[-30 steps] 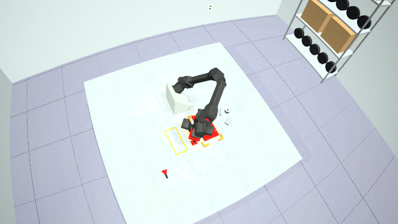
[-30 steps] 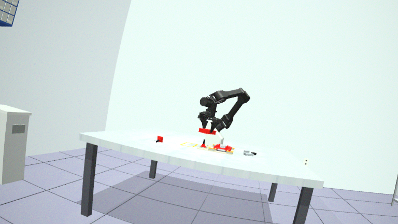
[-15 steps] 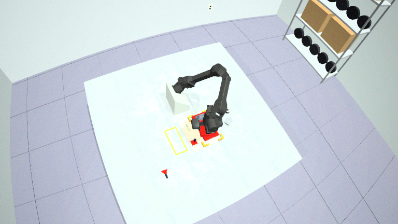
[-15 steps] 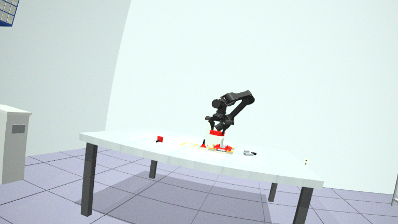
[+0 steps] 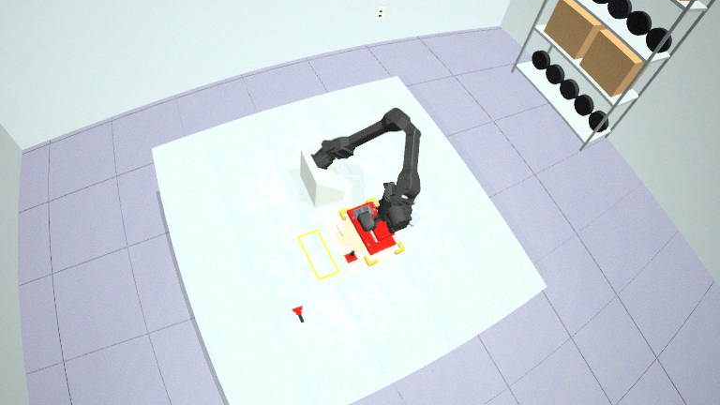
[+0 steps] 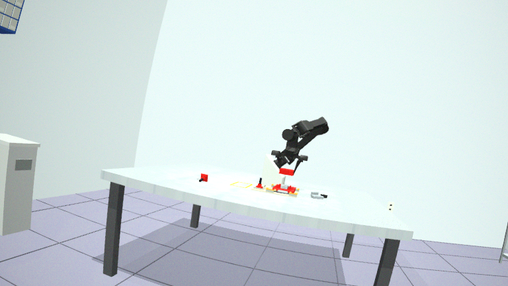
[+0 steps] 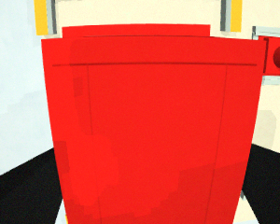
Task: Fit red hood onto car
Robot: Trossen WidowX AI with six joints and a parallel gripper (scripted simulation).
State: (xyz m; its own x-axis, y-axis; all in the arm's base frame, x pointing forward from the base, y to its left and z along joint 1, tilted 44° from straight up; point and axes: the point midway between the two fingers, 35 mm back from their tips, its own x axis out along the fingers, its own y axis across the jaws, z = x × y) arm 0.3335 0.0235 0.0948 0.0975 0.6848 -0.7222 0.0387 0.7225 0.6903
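Squarely, black fingers grip the flat-roofed red hood (image 7: 149,144).

I see a metal shelf rack (image 5: 610,34) holding cardboard boxes (image 5: 570,26) and black discs (image 5: 618,6), far from a white wedge (image 5: 318,180).

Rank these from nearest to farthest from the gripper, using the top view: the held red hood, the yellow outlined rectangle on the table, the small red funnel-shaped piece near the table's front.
1. Red hood: clamped in the gripper, above the jig.
2. Yellow rectangle: beside the jig, farther left in view.
3. Red funnel-shaped piece: alone, toward the near table edge.
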